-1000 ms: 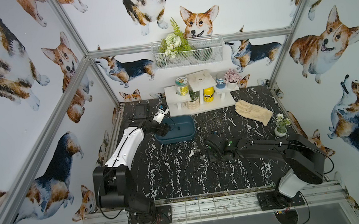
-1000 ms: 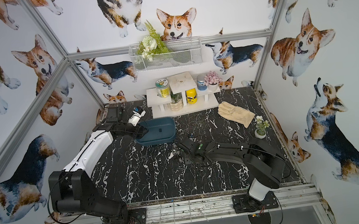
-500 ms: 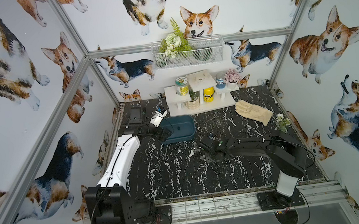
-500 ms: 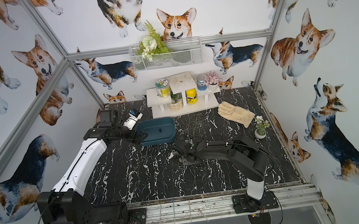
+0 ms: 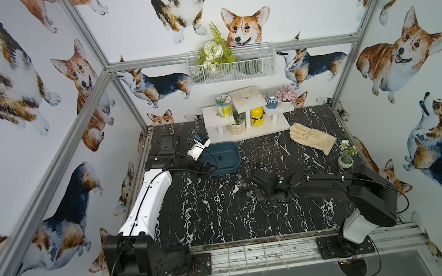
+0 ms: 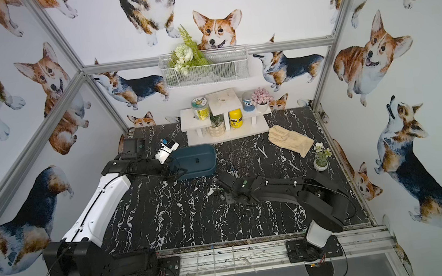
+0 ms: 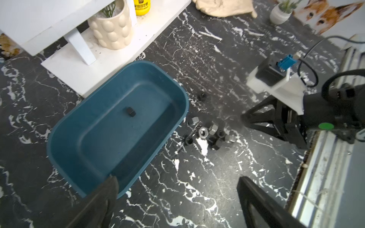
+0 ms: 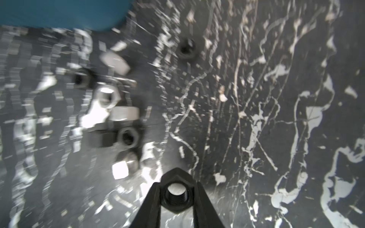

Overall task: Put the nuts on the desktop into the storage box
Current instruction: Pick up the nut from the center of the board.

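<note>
One black nut (image 8: 174, 176) is pinched between the right gripper (image 8: 177, 186) fingertips, flats against both pads, bore facing the wrist camera. Jaws nearly closed, only the nut's width apart. Can't tell if the nut touches the desktop (image 8: 276, 138) or hangs just off it.

Remaining loose nuts (image 7: 209, 134) lie just left of that gripper: a tight cluster, roughly eight, silver and black mixed, some flat, some on edge, several touching. Right wrist view smears them, so no exact count there. Cluster sits on the desktop just near of the storage box (image 7: 182, 102) near right corner. A lone black nut (image 7: 202, 95) lies apart from it, just right of that same corner.

Left gripper (image 7: 177, 178) is spread wide, nothing between its fingers. It hangs at the box's near left corner: one finger (image 7: 98, 203) overlaps the rim in the left wrist view, the other finger (image 7: 256, 201) is over bare desktop.

Storage box: teal, low walls, left of centre, far long side just beside the base of the white shelf stand (image 7: 110, 59); touching or not, can't tell. Contents: a single black nut (image 7: 130, 112), about mid-floor.

Other containers: cream pot (image 7: 112, 31) on the stand's bottom level holds a small green plant; white wire basket (image 5: 235, 70) on the far wall holds white flowers and fern. Right side of the desktop: pale glove (image 5: 312, 137) and small potted plant (image 5: 345, 159), well apart from both grippers.
</note>
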{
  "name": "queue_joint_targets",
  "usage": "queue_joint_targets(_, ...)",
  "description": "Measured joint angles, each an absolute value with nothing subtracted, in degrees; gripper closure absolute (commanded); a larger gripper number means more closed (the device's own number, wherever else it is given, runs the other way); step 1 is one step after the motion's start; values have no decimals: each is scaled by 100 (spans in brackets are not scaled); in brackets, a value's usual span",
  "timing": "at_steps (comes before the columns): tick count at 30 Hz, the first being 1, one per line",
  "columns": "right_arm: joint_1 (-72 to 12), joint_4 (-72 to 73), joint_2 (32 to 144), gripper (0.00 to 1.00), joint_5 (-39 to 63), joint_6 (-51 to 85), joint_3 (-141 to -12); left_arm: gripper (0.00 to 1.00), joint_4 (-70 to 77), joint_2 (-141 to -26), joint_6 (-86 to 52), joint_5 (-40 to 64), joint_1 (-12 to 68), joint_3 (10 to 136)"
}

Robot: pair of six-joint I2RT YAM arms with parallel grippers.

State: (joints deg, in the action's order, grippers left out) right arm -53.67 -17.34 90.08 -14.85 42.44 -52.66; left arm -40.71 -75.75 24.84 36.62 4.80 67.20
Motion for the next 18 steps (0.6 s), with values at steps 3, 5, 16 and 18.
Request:
queue_joint_targets(3,-5494,-1293,8479,71,-1498,3916,-4980,0,-4010,-7544,2171,4064,567,6711)
queue_joint_targets(5,-5649,-993,8143,71,-1496,3647,-4829,0,-4012,-7550,1949,4281,696,6718)
queue_joint_targets(16,-6117,1398,6510,76,-1079,2104,-3605,9,-4630,-8230,1435,5441,1953,7196)
queue_joint_targets(18,-6134,1726,6287,77,-917,1868,-3415,13,-4766,-8357,1417,5592,2060,7220)
